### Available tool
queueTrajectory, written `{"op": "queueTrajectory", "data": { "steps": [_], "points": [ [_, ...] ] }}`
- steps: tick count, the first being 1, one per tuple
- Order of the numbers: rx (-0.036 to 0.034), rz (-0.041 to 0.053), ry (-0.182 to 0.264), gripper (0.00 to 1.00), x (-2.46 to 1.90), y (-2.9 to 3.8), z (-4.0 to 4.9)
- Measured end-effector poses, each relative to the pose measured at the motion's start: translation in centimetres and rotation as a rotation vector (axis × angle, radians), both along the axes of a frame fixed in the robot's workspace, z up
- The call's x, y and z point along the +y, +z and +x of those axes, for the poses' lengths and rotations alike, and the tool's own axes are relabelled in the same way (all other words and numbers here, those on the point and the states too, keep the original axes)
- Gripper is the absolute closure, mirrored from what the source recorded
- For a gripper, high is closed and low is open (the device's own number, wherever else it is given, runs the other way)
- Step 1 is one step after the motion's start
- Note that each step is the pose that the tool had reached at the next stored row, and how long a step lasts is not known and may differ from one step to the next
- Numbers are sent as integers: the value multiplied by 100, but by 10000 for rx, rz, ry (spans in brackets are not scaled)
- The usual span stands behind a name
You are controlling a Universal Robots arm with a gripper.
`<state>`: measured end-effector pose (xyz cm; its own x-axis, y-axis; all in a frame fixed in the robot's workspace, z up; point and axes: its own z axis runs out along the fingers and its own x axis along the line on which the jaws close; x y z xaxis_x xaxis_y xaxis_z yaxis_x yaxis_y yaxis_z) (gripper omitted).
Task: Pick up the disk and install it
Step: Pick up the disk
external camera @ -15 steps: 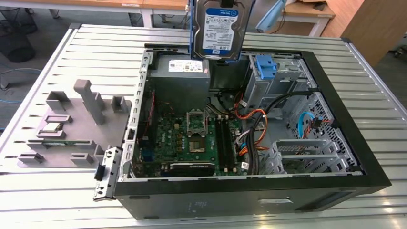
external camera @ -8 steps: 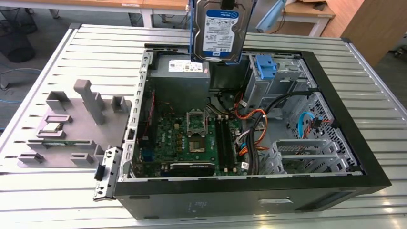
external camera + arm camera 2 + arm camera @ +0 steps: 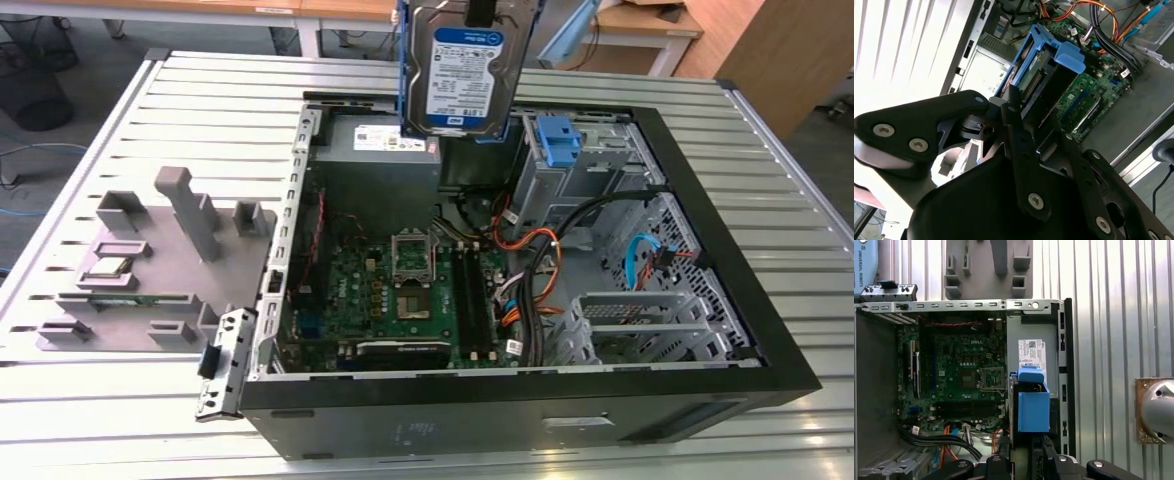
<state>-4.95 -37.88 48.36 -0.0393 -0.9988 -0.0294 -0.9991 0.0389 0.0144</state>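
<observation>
Disk (image 3: 458,80), silver, white-blue label, blue carrier frame, clamped upright between fingers (image 3: 1016,130) above computer case (image 3: 534,405).

Open computer case (image 3: 534,410) on a ribbed metal table (image 3: 120,400), green motherboard (image 3: 400,290) inside, grey power supply (image 3: 360,170) at its far end, orange cables (image 3: 527,240), grey moulded holder (image 3: 160,250) on the exterior view's left

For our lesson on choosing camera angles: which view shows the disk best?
The exterior view: the disk hangs upright above the open case, labelled face towards the camera. In both wrist views the disk is seen edge-on, mostly its blue bracket, with the label hidden.
</observation>
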Motion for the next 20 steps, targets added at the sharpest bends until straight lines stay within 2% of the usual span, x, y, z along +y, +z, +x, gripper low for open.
{"op": "queueTrajectory", "data": {
  "steps": [20],
  "points": [
    [0, -85, -1, 65, -317, 0, 5]
  ]
}}
